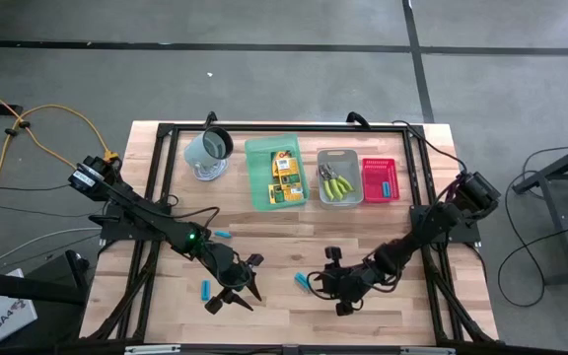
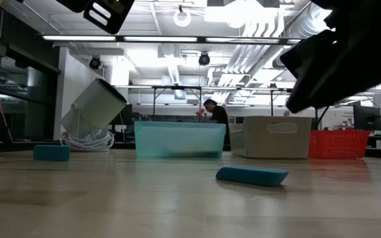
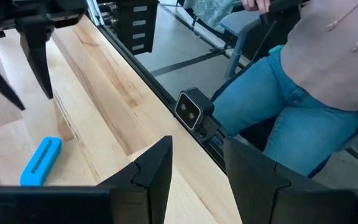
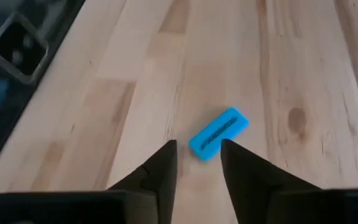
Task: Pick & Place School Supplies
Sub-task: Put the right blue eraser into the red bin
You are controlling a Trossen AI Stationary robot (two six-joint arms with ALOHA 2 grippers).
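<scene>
High view layout: a wooden counter (image 1: 166, 325) carries a green tray (image 1: 256, 182), a grey tray (image 1: 354, 192) and a red tray (image 1: 375, 194) in a row along its far side, with a grey-green mug (image 1: 208, 150) lying tilted just beside the green tray.
Boxes: the yellow-orange printed boxes (image 1: 284, 177) lie inside the green tray.
Plier-like tools: the yellow-green-handled tools (image 1: 336, 182) lie in the grey tray, next to the green tray.
Cyan pieces: one cyan piece (image 1: 389, 186) lies in the red tray; three lie on the bare counter on the near side of the green tray, namely a piece near the left arm (image 1: 223, 235), a piece by the left end effector (image 1: 206, 290) and a piece by the right end effector (image 1: 302, 281).
Left end effector (image 1: 235, 296): raised over the counter, well on the near side of the green tray, fingers apart and holding nothing; the cyan piece lies just beside it.
Right end effector (image 1: 335, 286): low over the counter, on the near side of the grey tray; in the right wrist view its fingers (image 4: 160, 168) stand apart, with the cyan piece flat on the wood just ahead of the tips, not gripped.
Background: a person in blue jeans (image 3: 278, 118) sits at the counter's near edge.
</scene>
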